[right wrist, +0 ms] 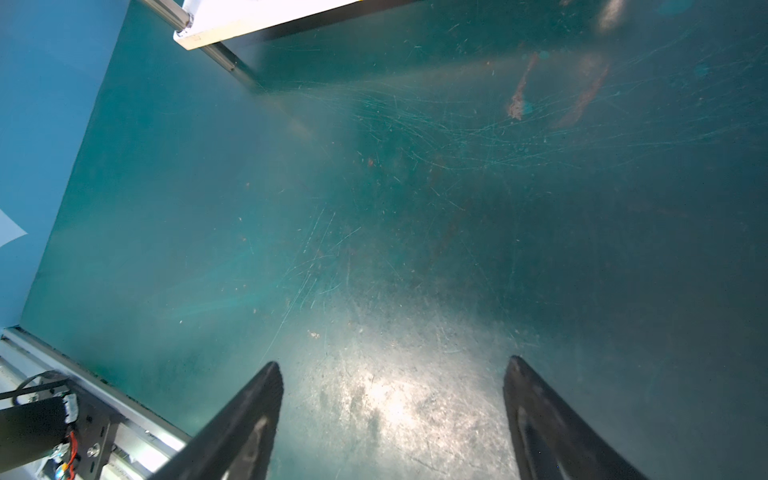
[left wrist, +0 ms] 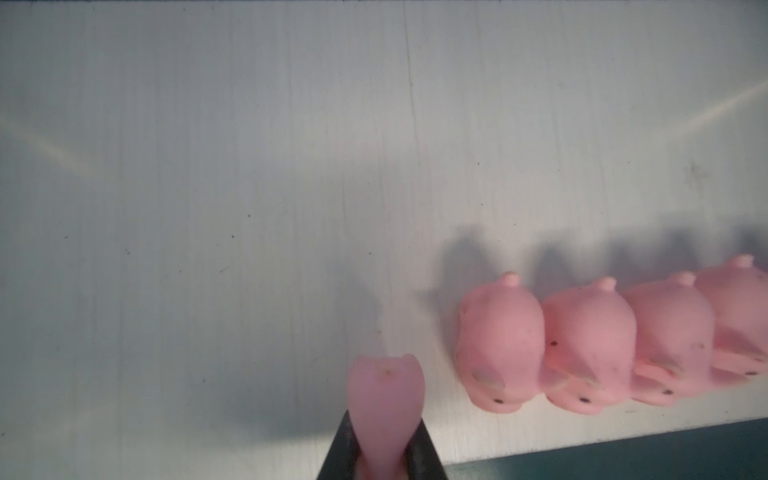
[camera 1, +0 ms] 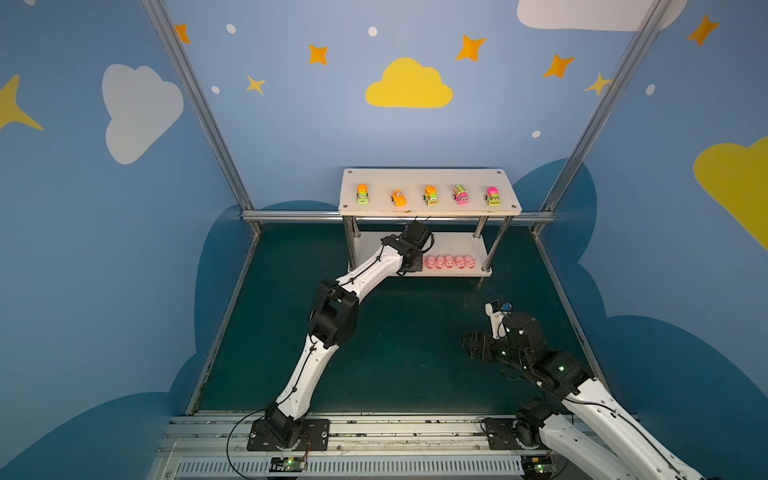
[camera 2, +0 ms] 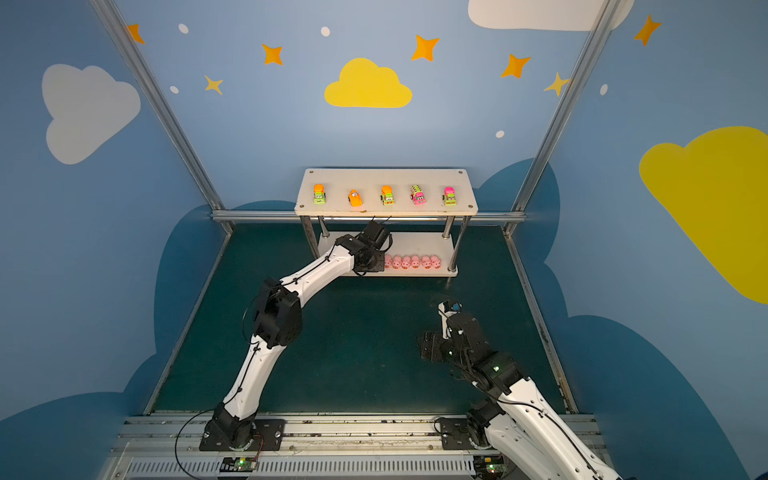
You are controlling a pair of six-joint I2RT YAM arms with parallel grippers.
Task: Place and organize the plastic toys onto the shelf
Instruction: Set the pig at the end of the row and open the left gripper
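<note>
The left fingers, clenched on a pink pig over the shelf's lower board, probably needed to set it upright just at nine o'clock of the pig row without nudging it, while the right fingers hung released.

Left arm stretched forward, left pincer clamped on pink pig; right arm folded back, right pincer spread wide.

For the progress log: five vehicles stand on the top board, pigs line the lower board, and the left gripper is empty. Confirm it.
The left gripper is not empty: the left wrist view shows it shut on a pink pig. The vehicles on the top board and the pigs on the lower board are as stated.
</note>
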